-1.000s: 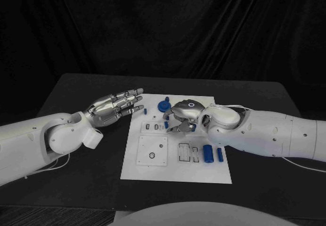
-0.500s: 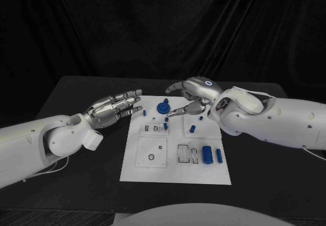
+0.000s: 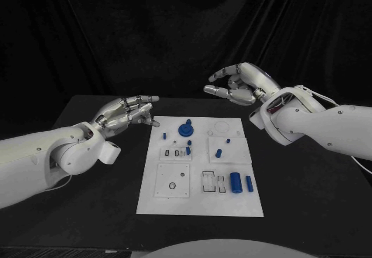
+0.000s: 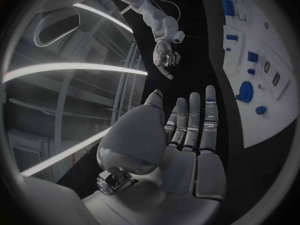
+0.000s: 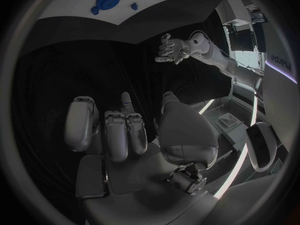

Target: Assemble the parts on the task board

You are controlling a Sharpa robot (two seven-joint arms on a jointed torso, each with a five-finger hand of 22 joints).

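The white task board lies mid-table. On it I see a round blue part, a small blue peg, small blue parts on the right plate, and two blue cylinders in the near right corner. My left hand hovers beside the board's far left corner, fingers stretched and apart, holding nothing. My right hand hangs high beyond the board's far right corner, fingers loosely curved and apart, empty. The left wrist view shows my left hand, the board and the right hand. The right wrist view shows my right hand, the round blue part and the left hand.
The black table spreads wide on both sides of the board. A dark curtain hangs behind it. Slotted white plates sit on the board's near half.
My right hand has lifted off the board's middle and drawn up and back to the far right, uncovering small blue parts there. The left hand rose slightly.
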